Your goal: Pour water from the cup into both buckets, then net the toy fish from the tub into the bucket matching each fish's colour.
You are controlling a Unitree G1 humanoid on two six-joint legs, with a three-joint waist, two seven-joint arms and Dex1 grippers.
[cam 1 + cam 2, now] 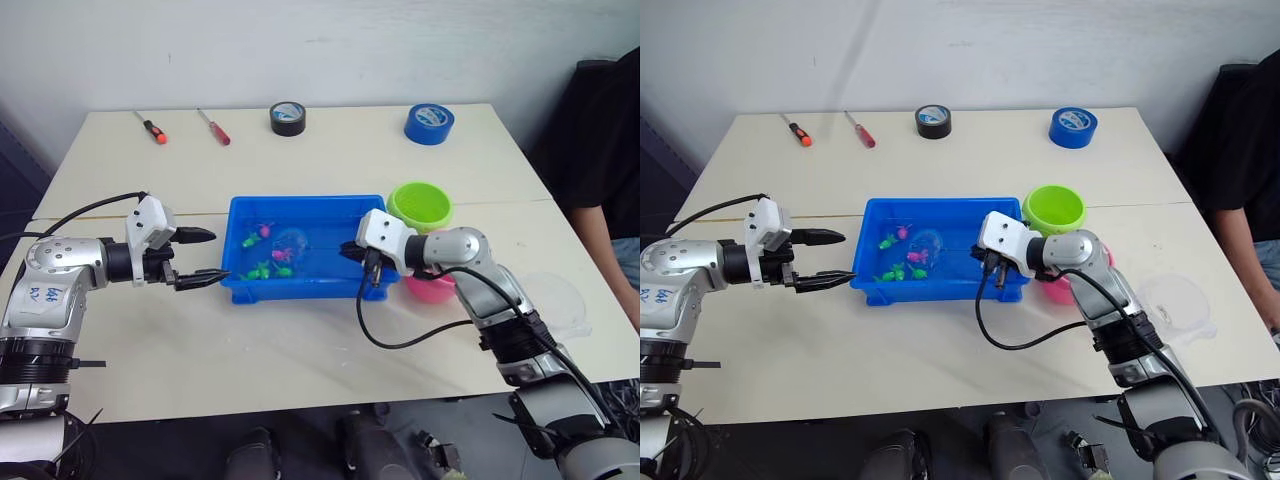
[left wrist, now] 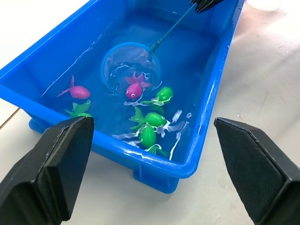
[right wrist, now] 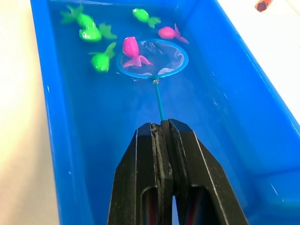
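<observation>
Right hand [image 3: 161, 136]: pinching the net [image 3: 152, 58] stick.
Net: in the tub [image 1: 300, 285], under a pink fish [image 3: 131, 49].
Left hand [image 1: 200, 258]: spread wide, beside the tub.

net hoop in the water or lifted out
In the water. The net lies submerged in the tub, held by the right hand, with a pink fish at its rim.

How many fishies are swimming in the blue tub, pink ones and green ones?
Pink toy fish: 2
Green toy fish: 4
Total: 6 fish in the tub
</observation>
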